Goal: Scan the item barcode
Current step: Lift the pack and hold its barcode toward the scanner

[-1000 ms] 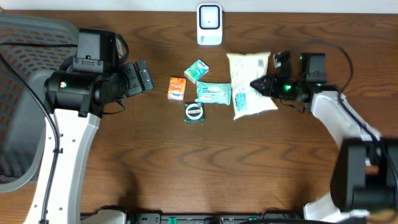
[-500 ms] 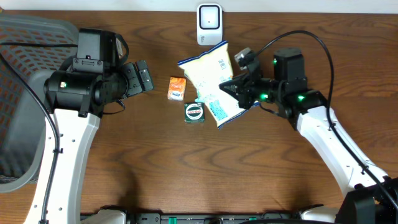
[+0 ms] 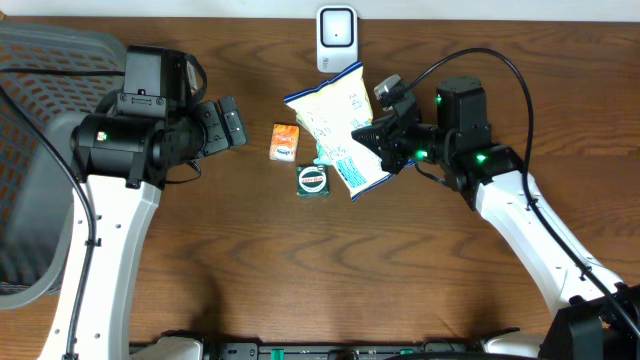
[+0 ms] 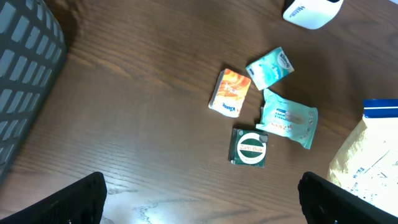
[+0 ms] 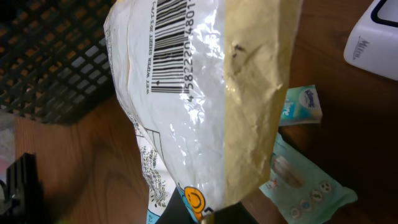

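Note:
A large white and tan wet-wipes bag (image 3: pixel 335 125) hangs tilted above the table's middle, just below the white scanner (image 3: pixel 337 40). My right gripper (image 3: pixel 378 142) is shut on the bag's right end. In the right wrist view the bag (image 5: pixel 205 106) fills the frame, its barcode (image 5: pixel 174 56) facing the camera at the top, and the scanner (image 5: pixel 373 37) shows at the upper right. My right gripper (image 5: pixel 208 216) pinches the bag's right edge. My left gripper (image 3: pixel 232 122) hovers open at the left, holding nothing; in its own view, the left gripper (image 4: pixel 211 211) spans bare wood.
An orange packet (image 3: pixel 285 141) and a green round-labelled tin (image 3: pixel 313 180) lie left of the bag. A small teal pack (image 4: pixel 270 67) and a teal wipes pouch (image 4: pixel 287 118) lie beside them, mostly under the bag from overhead. A grey mesh basket (image 3: pixel 40 110) stands at the left.
My right arm has lifted the bag off the table and carried it left, tilting it up below the scanner. The left arm has not moved.

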